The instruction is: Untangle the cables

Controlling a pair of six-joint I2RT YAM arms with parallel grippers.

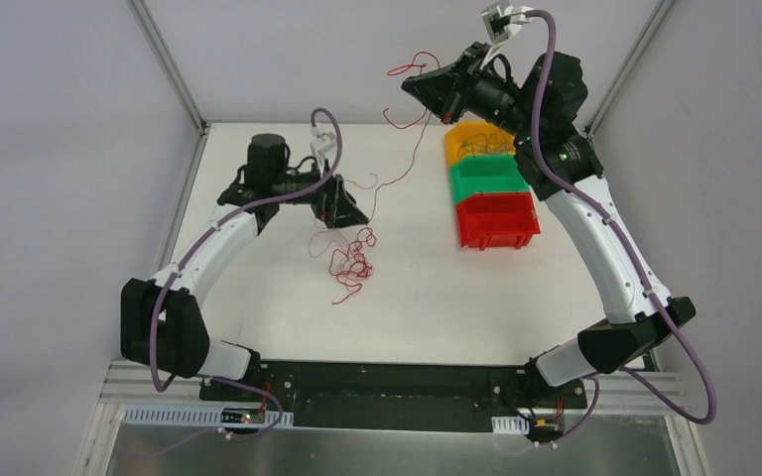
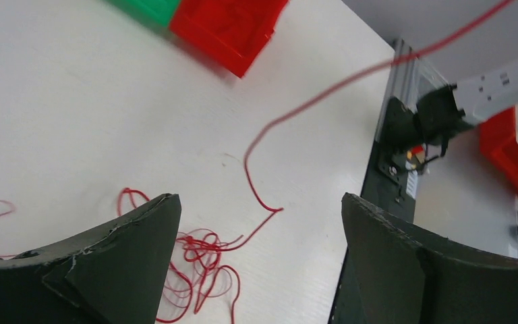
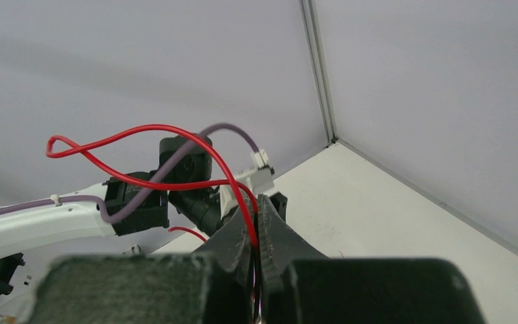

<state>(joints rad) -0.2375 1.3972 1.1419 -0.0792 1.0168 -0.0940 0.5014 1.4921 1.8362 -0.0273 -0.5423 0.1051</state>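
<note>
A tangle of thin red cables [image 1: 352, 260] lies on the white table near its middle. My left gripper [image 1: 352, 213] hovers just behind it, open, with nothing between its fingers; in the left wrist view the tangle [image 2: 195, 256] sits beside the left fingertip [image 2: 155, 223]. My right gripper [image 1: 407, 84] is raised high at the back, shut on one red cable [image 3: 141, 128] that loops out from its tips [image 3: 256, 202]. That cable's strand [image 1: 404, 169] slants down toward the tangle and crosses the left wrist view [image 2: 324, 94]. I see more thin cables in the yellow bin.
Three small bins stand in a row at the right back of the table: yellow [image 1: 476, 139], green [image 1: 489, 176] and red [image 1: 497, 218]. White walls enclose the back and sides. The table's near edge [image 2: 371, 169] meets the black base rail.
</note>
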